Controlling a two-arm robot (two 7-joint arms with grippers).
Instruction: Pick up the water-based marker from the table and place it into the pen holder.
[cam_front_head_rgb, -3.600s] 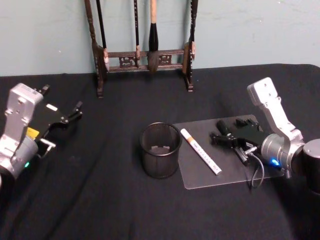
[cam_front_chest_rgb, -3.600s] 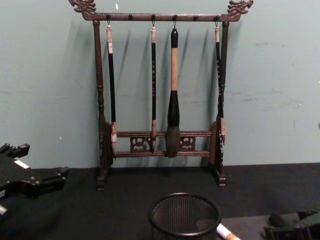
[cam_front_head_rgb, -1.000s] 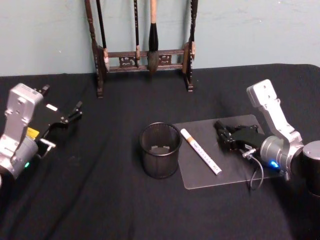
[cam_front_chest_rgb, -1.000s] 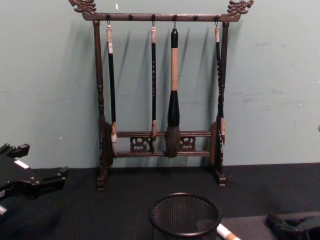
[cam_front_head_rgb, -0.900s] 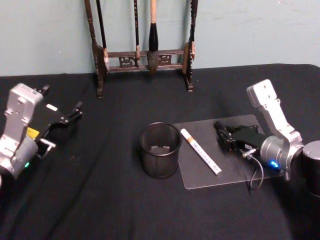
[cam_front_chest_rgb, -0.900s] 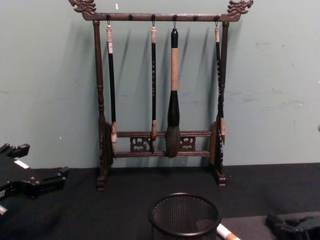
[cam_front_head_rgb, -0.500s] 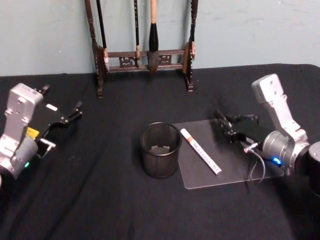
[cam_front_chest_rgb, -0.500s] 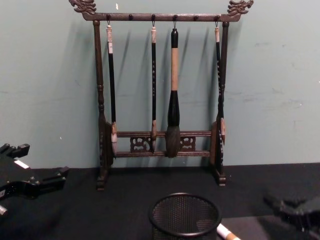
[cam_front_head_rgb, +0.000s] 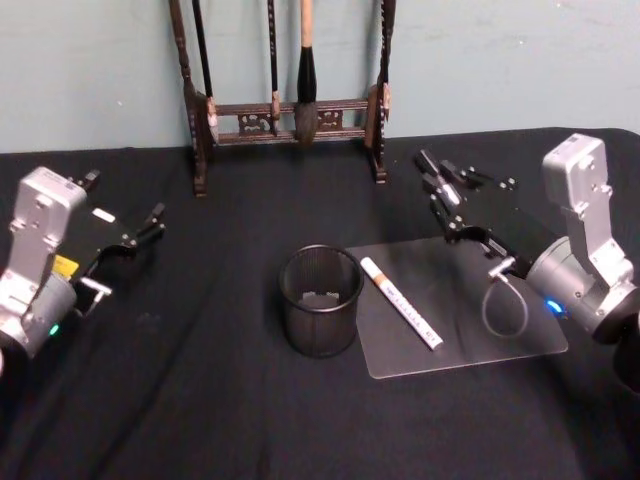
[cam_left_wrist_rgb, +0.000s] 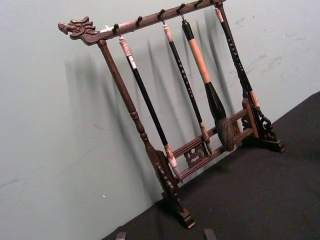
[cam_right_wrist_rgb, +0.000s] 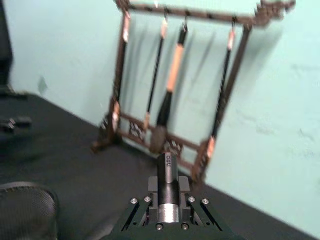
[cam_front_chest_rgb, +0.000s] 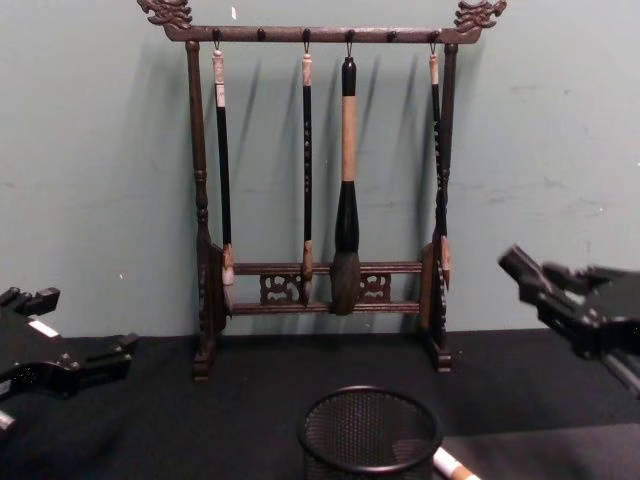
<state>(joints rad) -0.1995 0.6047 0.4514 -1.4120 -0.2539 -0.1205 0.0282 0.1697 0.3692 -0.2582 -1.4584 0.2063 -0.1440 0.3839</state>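
A white pen with an orange band lies on a clear sheet just right of the pen holder. Its tip also shows beside the holder in the chest view, as the white pen. The holder is a round black mesh cup standing upright. My right gripper hangs in the air behind and to the right of the white pen, closed on the black water-based marker; it shows as the right gripper at the chest view's right edge. My left gripper rests open at the far left, away from both.
A tall dark wooden brush rack with several hanging brushes stands at the table's back edge against the wall, just left of the raised right gripper. Black cloth covers the table.
My right gripper has lifted off the clear sheet and moved up and back toward the rack. The white pen, the holder and the left arm have not moved.
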